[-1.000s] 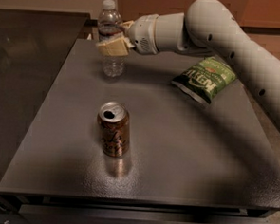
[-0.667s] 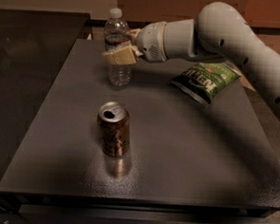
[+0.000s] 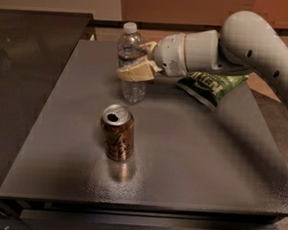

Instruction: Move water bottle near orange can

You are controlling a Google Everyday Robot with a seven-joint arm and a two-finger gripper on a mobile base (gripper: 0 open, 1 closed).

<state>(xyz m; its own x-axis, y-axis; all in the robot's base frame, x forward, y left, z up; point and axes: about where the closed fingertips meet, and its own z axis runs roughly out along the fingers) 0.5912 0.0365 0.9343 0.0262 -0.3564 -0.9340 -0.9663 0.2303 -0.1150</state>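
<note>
Gripper: the gripper (image 3: 132, 61) sits over the far left part of the table, at the end of a white arm (image 3: 246, 40) that reaches in from the right.
Grip: its tan fingers (image 3: 135, 72) are clenched on the water bottle, one in front of it and one behind, at the height of the dark label band.
Water bottle: the water bottle (image 3: 133, 89) stands upright in the gripper, white cap on top. Its base is at or just above the tabletop; I cannot tell whether it touches.
Orange can: the orange can (image 3: 117, 133) stands upright nearer the camera than the bottle and slightly to its left, apart from it, with a strip of bare tabletop between them. Its silver top shows the dark opening.
Chip bag: a green chip bag (image 3: 212, 83) lies flat to the right of the bottle, partly under the arm's wrist.
Table: a dark grey, faintly glossy table (image 3: 195, 159) carries all three items; the can's reflection shows just in front of it.
</note>
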